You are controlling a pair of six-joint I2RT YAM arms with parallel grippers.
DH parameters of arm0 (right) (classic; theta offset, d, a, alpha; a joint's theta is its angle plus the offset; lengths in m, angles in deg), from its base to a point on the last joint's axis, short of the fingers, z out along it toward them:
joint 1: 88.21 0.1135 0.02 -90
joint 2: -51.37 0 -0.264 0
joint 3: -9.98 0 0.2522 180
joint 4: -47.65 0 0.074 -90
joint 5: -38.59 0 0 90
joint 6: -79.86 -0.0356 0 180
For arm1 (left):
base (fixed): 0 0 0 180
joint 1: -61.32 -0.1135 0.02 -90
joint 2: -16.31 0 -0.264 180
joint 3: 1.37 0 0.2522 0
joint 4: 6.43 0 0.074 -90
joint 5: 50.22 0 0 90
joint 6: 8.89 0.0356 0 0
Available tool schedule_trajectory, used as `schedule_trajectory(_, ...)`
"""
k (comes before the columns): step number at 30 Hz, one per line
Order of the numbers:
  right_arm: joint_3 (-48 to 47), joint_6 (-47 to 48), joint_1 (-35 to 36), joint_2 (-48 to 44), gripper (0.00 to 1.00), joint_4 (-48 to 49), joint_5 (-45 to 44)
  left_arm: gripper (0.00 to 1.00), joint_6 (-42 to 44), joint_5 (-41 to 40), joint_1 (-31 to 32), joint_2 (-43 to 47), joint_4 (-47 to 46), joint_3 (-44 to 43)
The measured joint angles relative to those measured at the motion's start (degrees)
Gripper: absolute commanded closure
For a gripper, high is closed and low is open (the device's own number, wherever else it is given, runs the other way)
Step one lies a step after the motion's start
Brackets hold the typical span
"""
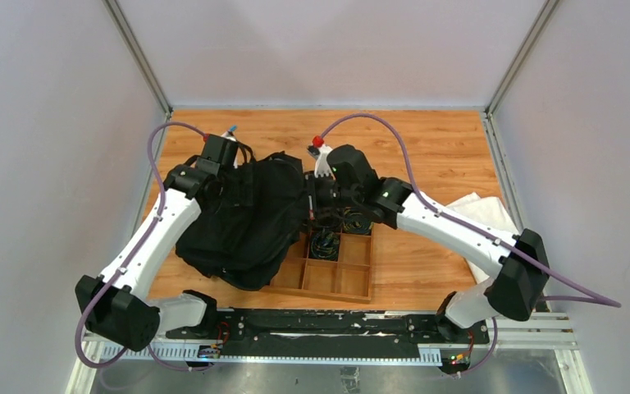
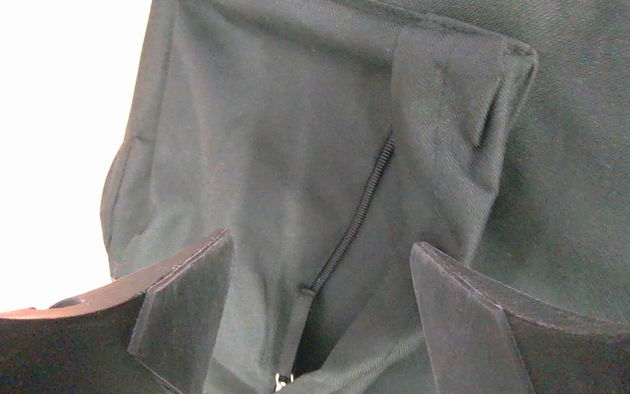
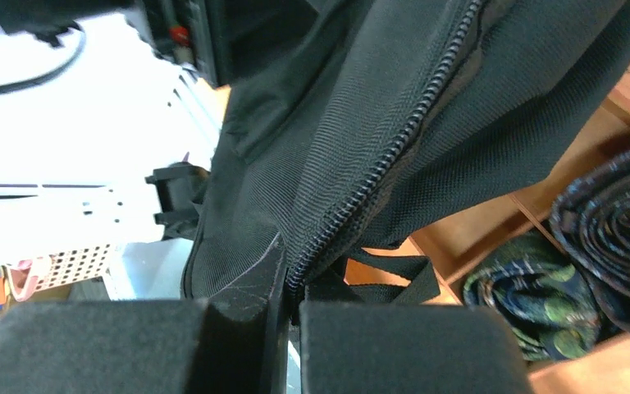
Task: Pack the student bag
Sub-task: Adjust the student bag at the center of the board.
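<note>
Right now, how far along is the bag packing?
Early. Done: nothing visibly packed; rolled patterned cloths sit in the wooden tray. In hand: the right gripper pinches the student bag beside its zipper; the left gripper hangs open over it. Left: opening it, loading.

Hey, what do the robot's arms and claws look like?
The left arm and right arm are white shells with black joints, small green lights and a purple cable each. The left claw and right claw each have two flat, dark fingers.
</note>
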Motion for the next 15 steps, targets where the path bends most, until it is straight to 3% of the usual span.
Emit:
schedule_trajectory(10, 11.2, 5.3, -3.0, 2.4, 0.97, -0.1, 1.5, 0.11, 0.8, 4.7, 0.0, 0.2, 0.3, 1.2)
schedule_trajectory(13, 13.5, 7.2, -4.1, 2.8, 0.62, 0.0, 1.7, 0.11, 0.8, 5.4, 0.0, 1.2, 0.3, 1.2)
schedule_trajectory(15, 13.6, 8.7, -4.6, 3.1, 0.48, -1.0, 1.6, 0.10, 0.8, 5.4, 0.0, 1.9, 0.3, 1.2)
